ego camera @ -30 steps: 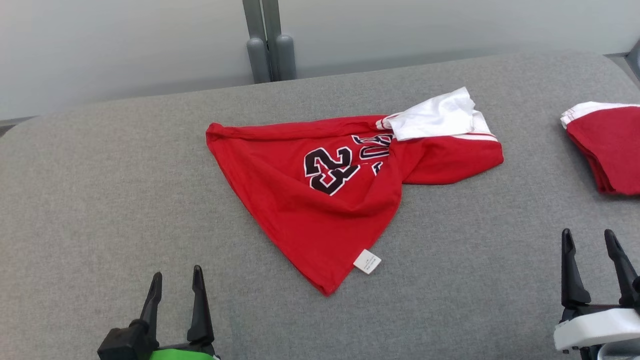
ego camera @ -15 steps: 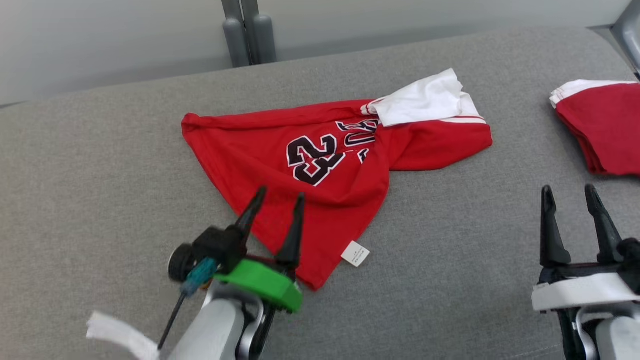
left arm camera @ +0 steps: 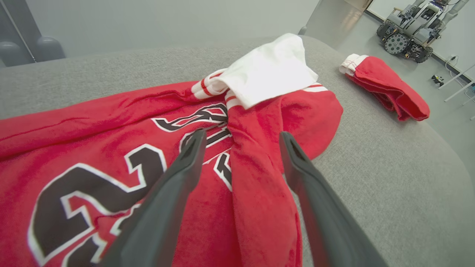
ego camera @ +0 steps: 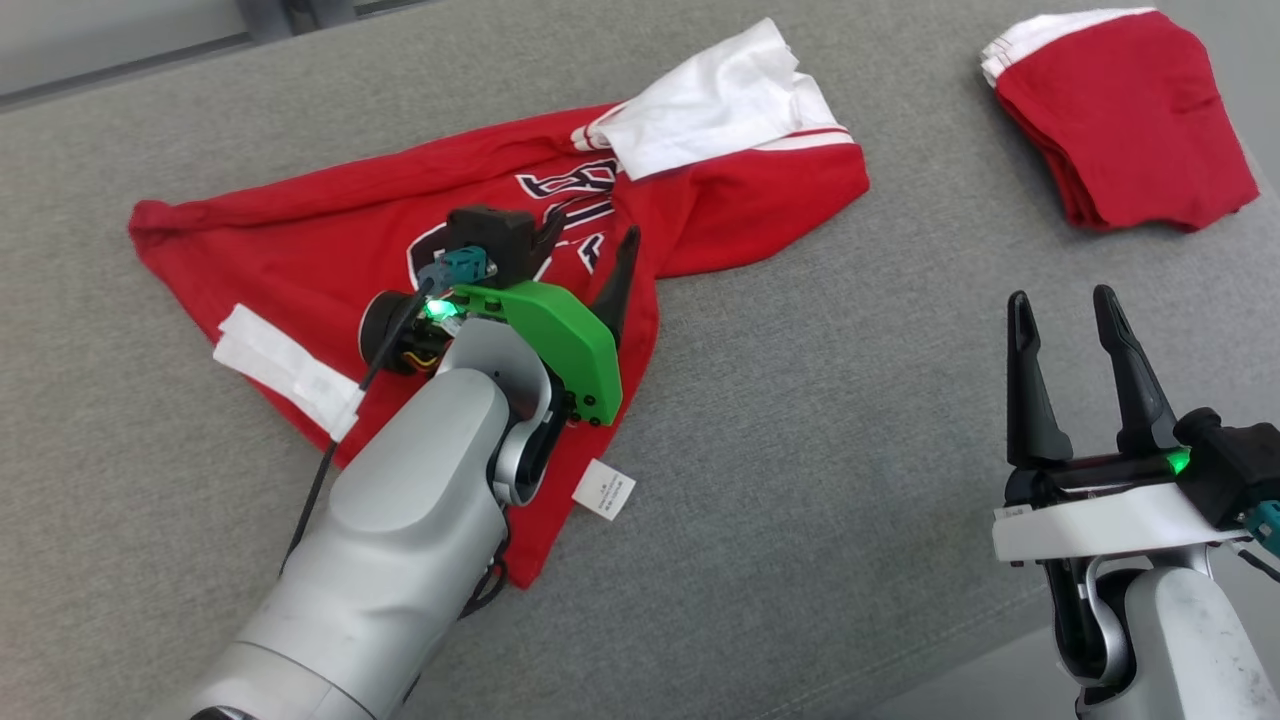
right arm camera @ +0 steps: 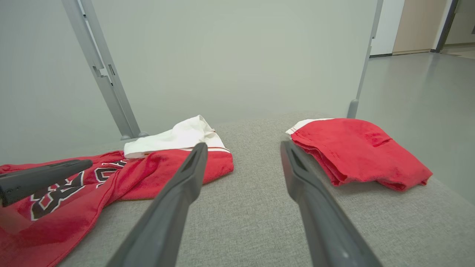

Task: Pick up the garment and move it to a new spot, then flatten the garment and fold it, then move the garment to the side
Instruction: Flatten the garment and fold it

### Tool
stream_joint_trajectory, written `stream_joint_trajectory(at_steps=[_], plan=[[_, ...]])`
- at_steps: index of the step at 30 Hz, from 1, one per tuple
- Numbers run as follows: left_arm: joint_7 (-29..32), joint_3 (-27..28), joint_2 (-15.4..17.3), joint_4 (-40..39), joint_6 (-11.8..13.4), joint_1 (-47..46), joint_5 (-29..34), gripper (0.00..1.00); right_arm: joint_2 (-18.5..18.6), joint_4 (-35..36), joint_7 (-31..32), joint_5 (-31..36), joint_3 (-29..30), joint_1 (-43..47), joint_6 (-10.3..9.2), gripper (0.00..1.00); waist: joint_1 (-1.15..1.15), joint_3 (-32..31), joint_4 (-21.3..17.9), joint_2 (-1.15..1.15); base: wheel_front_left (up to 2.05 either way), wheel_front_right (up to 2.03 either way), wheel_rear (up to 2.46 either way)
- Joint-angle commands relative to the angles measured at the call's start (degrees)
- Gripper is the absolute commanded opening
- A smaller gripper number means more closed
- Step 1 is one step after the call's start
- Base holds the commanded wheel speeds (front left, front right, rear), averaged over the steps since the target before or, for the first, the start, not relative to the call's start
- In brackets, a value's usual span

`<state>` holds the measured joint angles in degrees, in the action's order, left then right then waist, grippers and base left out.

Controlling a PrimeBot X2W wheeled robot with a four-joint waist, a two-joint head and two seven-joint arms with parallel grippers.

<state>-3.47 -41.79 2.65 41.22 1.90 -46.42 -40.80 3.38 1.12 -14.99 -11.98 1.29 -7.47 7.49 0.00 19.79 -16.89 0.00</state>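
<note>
Reaching in since a second ago, left gripper (ego camera: 592, 232) straddles a raised fold (left arm camera: 256, 178) of the garment (ego camera: 300, 240), jaws apart, perhaps just touching. Sink deeper before pinching; right gripper (ego camera: 1060, 295) idles, spread.

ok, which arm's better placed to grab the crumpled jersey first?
Left. The left gripper is open over the red jersey, jaws straddling a raised fold. The right gripper, also open, hovers over bare grey surface, apart from the cloth.

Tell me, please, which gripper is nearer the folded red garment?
Right. The right gripper hovers over bare cushion just short of the folded red garment; the left gripper is farther off, above the printed jersey.
</note>
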Motion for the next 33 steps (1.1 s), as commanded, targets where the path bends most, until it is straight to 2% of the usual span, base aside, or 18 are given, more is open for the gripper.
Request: stream_joint_trajectory(at_steps=[1, 6, 10, 11, 12, 13, 18, 22, 28, 29, 31, 32, 33], plan=[[0.57, -0.41, 0.48, 1.69, 0.5, -1.94, -1.77, 1.0, -0.3, 0.03, -0.25, -0.4, -0.31, -1.02, 0.0, 1.0, 0.0, 5.32, -5.69, 0.0, 0.0, 0.0, 0.0], [1.5, -3.29, 0.47, 7.5, 1.25, -6.62, -4.29, 1.0, -0.45, -0.08, -0.25, -1.02, -0.62, -1.71, 0.0, 1.0, 0.0, 6.99, -7.0, 0.0, 0.0, 0.0, 0.0], [0.81, -5.12, 0.43, 10.38, 0.55, -9.11, -6.13, 1.0, -0.48, -0.49, -0.25, -2.08, -0.74, -2.01, 0.0, 1.0, 0.0, 7.53, -7.06, 0.0, 0.0, 0.0, 0.0], [0.55, -5.8, 0.42, 10.61, 0.02, -9.52, -6.84, 0.93, -0.48, -0.62, -0.26, -2.25, -0.65, -2.02, 0.0, 1.0, 0.0, 7.55, -6.92, 0.0, 0.0, 0.0, 0.0], [0.18, -6.3, 0.4, 10.64, -0.38, -9.82, -7.41, 0.29, -0.48, -0.77, -0.25, -2.38, -0.6, -2.03, 0.0, 1.0, 0.0, 7.55, -6.79, 0.0, 0.0, 0.0, 0.0], [-0.4, -6.87, 0.41, 10.49, -0.88, -10.09, -8.14, 0.0, -0.48, -0.92, -0.25, -2.5, -0.55, -2.05, 0.0, 1.0, 0.0, 7.49, -6.6, 0.0, 0.0, 0.0, 0.0], [-3.03, -12.52, 0.31, 8.72, -2.65, -11.16, -8.26, 0.0, -0.46, -1.62, -0.25, -2.07, -0.51, -1.92, 0.0, 1.0, 0.0, 6.35, -5.15, 0.0, 0.0, 0.0, 0.0], [-5.89, -18.71, 0.29, 6.75, -3.88, -10.35, -5.86, 0.0, -0.45, -2.15, -0.26, -1.25, -0.36, -1.28, 0.0, 1.0, 0.0, 4.67, -4.08, 0.0, 0.0, 0.0, 0.0], [-10.27, -28.69, 0.33, 2.97, -2.71, -6.03, 1.66, 0.0, -0.43, -2.72, -0.25, 0.35, 0.51, 0.95, 0.0, 1.0, 0.0, 1.09, -2.28, 0.0, 0.0, 0.0, 0.0], [-10.64, -29.49, 0.33, 2.52, -2.54, -5.06, 2.81, 0.16, -0.44, -2.76, -0.26, 0.49, 0.6, 1.23, 0.0, 1.0, 0.0, 0.67, -2.04, 0.0, 0.0, 0.0, 0.0], [-11.34, -30.65, 0.34, 1.93, -2.19, -2.64, 6.74, 0.58, -0.44, -2.97, -0.26, 0.83, 0.83, 1.86, 0.0, 1.0, 0.0, -0.42, -1.54, 0.0, 0.0, 0.0, 0.0], [-11.36, -31.08, 0.34, 2.01, -2.21, -0.91, 8.61, 1.0, -0.44, -3.1, -0.26, 0.81, 0.77, 2.26, 0.0, 1.0, 0.0, -0.95, -1.33, 0.0, 0.0, 0.0, 0.0], [-11.53, -31.27, 0.34, 2.36, -2.22, 0.38, 9.86, 1.0, -0.4, -3.29, -0.25, 1.0, 0.59, 2.54, 0.0, 1.0, 0.0, -1.39, -1.23, 0.0, 0.0, 0.0, 0.0]])
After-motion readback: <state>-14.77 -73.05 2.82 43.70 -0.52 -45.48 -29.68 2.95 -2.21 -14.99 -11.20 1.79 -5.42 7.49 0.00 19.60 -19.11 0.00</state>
